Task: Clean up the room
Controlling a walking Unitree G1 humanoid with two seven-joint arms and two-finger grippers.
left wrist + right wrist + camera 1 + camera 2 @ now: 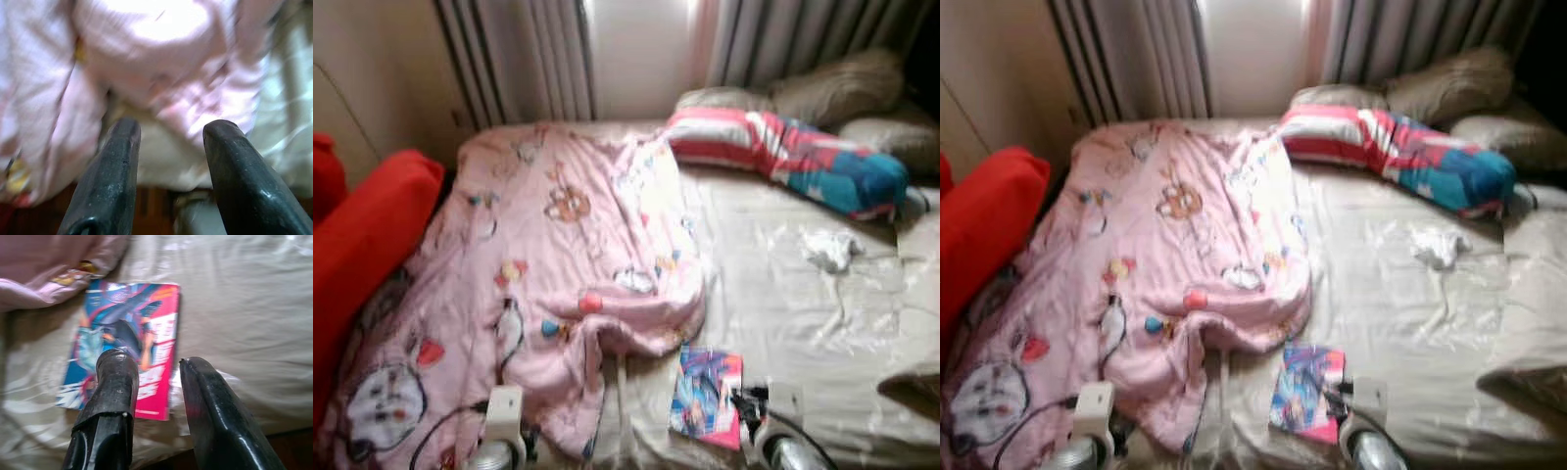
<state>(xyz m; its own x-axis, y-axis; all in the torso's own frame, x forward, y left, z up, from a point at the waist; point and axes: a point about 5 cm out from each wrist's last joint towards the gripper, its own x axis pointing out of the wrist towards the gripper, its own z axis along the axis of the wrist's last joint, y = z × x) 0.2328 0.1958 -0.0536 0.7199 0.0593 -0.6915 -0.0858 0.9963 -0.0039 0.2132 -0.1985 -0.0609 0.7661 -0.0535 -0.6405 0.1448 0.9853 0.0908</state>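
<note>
1. Left gripper (168,161): two long black fingers spread apart, nothing between them; poised at the near bed edge just below the hem of item 4.
2. Right gripper (156,401): black fingers spread, empty; hovering over the near edge of item 3, contact not discernible.
3. Thin glossy magazine with a pink, blue and black illustrated cover (707,396): flat on the sheet at the bed's near edge, just beside the blanket hem. Not yet lifted.
4. Pink cartoon-print blanket, soft cloth (548,284): crumpled over the left half of the bed, unfolded.
5. Red cushion, plump fabric (367,240): at the bed's left side.
6. Beige bed sheet, creased (783,323): bare on the right half.
7. Small crumpled white cloth or tissue (829,249): loose on the sheet, mid-right.
8. Long striped bolster, red, white and teal (783,157): across the head end.
9. Beige pillows (832,93): behind the bolster, below grey curtains (519,59).
10. Progress, as judged: early; nothing appears tidied.
</note>
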